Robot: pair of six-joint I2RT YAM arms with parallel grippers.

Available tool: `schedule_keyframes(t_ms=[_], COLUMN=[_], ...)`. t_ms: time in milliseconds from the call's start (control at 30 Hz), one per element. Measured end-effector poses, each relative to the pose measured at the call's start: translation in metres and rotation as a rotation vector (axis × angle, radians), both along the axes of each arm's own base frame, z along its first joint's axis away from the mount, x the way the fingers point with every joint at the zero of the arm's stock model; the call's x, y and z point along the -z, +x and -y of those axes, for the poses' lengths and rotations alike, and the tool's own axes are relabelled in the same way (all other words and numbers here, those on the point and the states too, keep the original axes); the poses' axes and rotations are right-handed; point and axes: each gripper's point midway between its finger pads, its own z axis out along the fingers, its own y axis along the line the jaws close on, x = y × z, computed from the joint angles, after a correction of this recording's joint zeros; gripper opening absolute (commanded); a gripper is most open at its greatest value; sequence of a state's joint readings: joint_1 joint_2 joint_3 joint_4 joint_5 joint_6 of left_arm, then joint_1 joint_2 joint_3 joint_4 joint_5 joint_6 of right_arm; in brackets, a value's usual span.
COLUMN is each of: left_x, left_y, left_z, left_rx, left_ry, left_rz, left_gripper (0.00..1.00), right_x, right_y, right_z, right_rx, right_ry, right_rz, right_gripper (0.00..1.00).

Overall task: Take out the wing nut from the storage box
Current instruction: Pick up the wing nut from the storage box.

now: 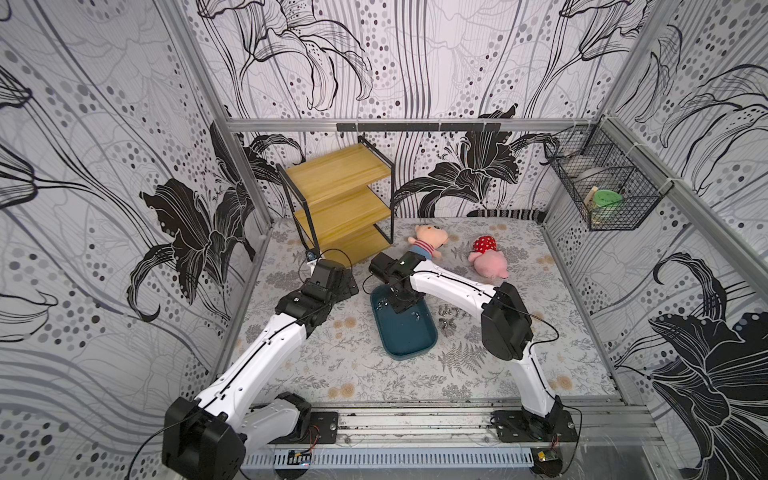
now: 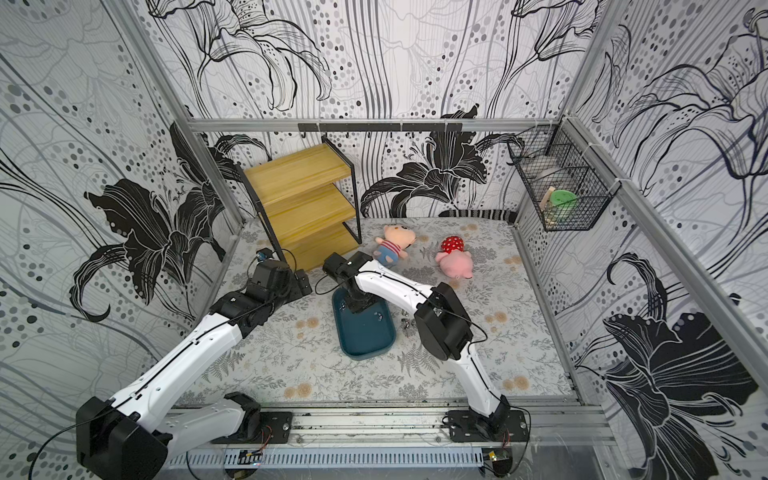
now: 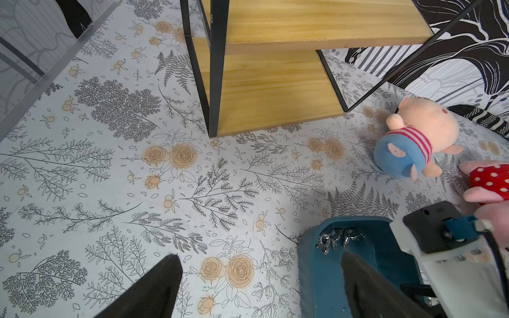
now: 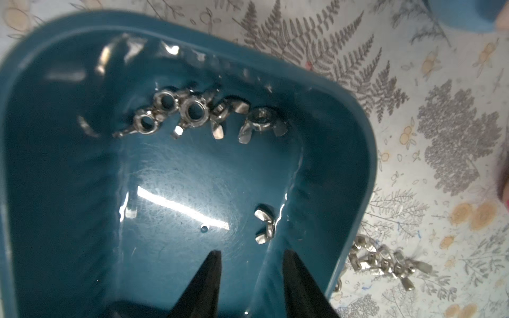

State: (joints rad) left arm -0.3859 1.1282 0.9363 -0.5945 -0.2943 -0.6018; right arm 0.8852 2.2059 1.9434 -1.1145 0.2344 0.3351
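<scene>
tabletop (image 1: pixel 332 365): flat sheet printed with grey ferns and pale orange roses.
shelf (image 1: pixel 340 195): three stepped boards of yellow grained wood in a thin black metal frame. It stands beyond the storage box's far corner on the left-arm side.
storage box (image 1: pixel 411 354): shallow teal-blue plastic, glossy, with a scuffed floor, rounded corners and a raised rim (image 4: pixel 366 154). It lies mid-tabletop between the arms.
plush toys: both soft and lying past the box's far end. The striped plush (image 1: pixel 426 243) wears blue trousers; the pink plush (image 1: pixel 488 257) wears a red dotted dress.
right hand (image 4: pixel 252 256): the arm bends in over the box and the hand points down into its far end. The black tapered fingers are moderately apart with nothing between them.
left hand (image 3: pixel 259 256): well above the tabletop by the box's far corner, spread wide and empty.
wing-nut cluster (image 4: pixel 198 113): bright metal, bunched against the box's end wall.
loose wing nuts (image 4: pixel 385 261): small heap on the tabletop just outside the box's rim.
lone wing nut (image 4: pixel 264 227): on the box floor near the side wall, close to one right fingertip.
</scene>
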Motion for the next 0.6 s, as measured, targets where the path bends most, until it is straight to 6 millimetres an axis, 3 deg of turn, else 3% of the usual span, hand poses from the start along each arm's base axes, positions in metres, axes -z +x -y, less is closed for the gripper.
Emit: schedule_keyframes(t_ms=[200,600], left_x=[-0.007,-0.013], left_y=[-0.001,-0.002], left_z=[-0.008,-0.01], left_rx=[-0.011,-0.001], left_ry=[-0.002,-0.004], left_rz=[0.02,0.034], left_gripper=[0.95,0.95], right_x=[0.016,0.034], right_y=[-0.008,-0.007], right_z=[0.012,0.016], right_rx=[0.048,0.1], right_ry=[-0.037,-0.057], right_rz=[-0.026,-0.036], right_gripper=[0.42,0.44])
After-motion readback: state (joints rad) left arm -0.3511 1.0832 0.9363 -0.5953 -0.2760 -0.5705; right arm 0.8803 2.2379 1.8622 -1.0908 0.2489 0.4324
